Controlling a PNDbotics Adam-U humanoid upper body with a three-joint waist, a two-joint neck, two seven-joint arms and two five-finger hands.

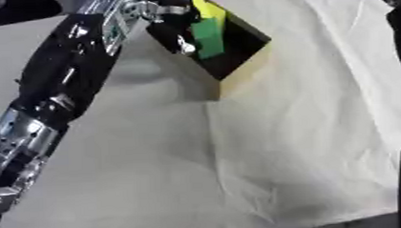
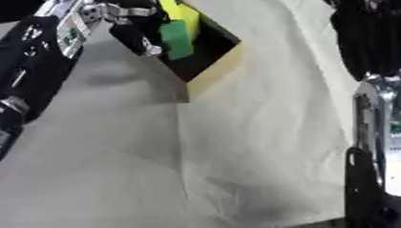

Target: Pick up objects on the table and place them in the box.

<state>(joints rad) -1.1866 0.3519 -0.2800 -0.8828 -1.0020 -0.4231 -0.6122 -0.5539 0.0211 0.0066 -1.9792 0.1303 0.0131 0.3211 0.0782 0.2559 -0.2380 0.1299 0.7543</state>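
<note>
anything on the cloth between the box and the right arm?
Nothing: in the right eye view only bare, creased white cloth lies between the black-lined open cardboard box and the black-and-silver right arm.

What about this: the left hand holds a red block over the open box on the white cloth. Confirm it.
Not quite: the block is green, not red, as the left eye view shows. The rest stands: the left hand holds it over the open box on the white cloth.
</note>
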